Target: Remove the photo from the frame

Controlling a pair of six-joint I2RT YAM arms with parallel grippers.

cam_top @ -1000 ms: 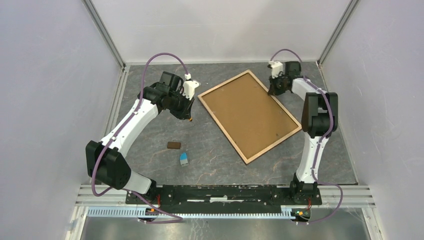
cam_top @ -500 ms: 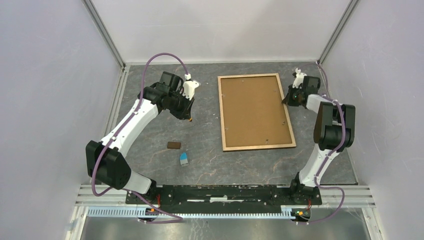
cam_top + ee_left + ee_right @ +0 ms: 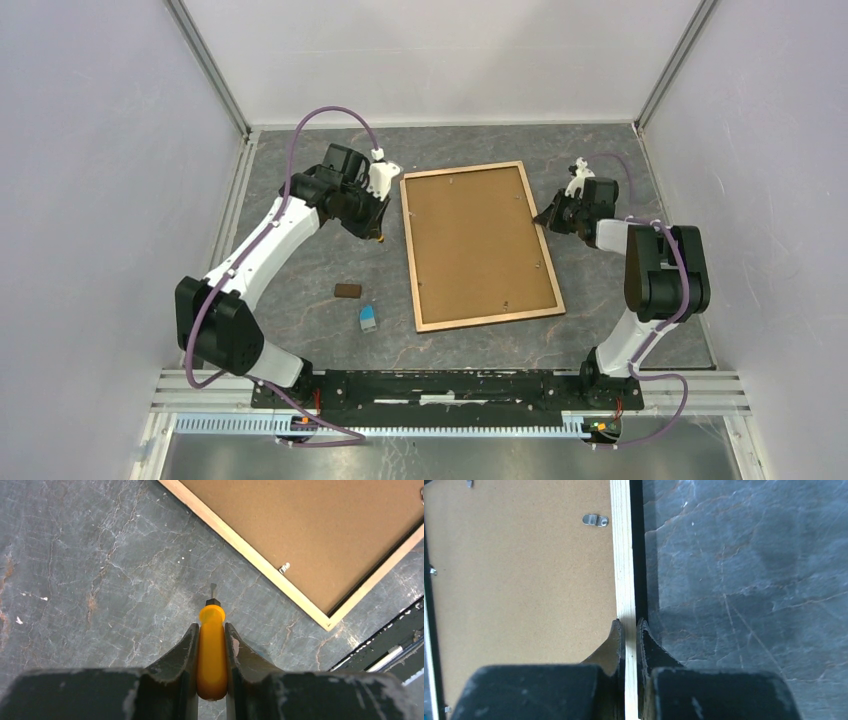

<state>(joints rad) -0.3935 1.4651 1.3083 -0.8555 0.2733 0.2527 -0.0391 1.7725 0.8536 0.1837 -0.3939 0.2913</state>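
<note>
The frame [image 3: 480,245] lies face down on the grey table, its brown backing board up and a light wood rim [image 3: 622,555] round it. The photo is hidden under that board. My right gripper [image 3: 548,218] is at the frame's right side, shut on the wood rim [image 3: 629,622]. My left gripper [image 3: 378,232] hovers just left of the frame's far left corner, shut on an orange-handled screwdriver [image 3: 212,655] whose short tip points down at bare table. A corner of the frame [image 3: 320,535] shows in the left wrist view.
A small brown block [image 3: 347,291] and a small blue-and-white object [image 3: 368,318] lie on the table left of the frame's near corner. Metal turn clips [image 3: 595,520] sit on the backing board near the rim. Enclosure walls stand on three sides.
The frame has swung from a diagonal lie to nearly upright and slid left and nearer, carried by my right gripper on its rim. The left arm has stayed put.
</note>
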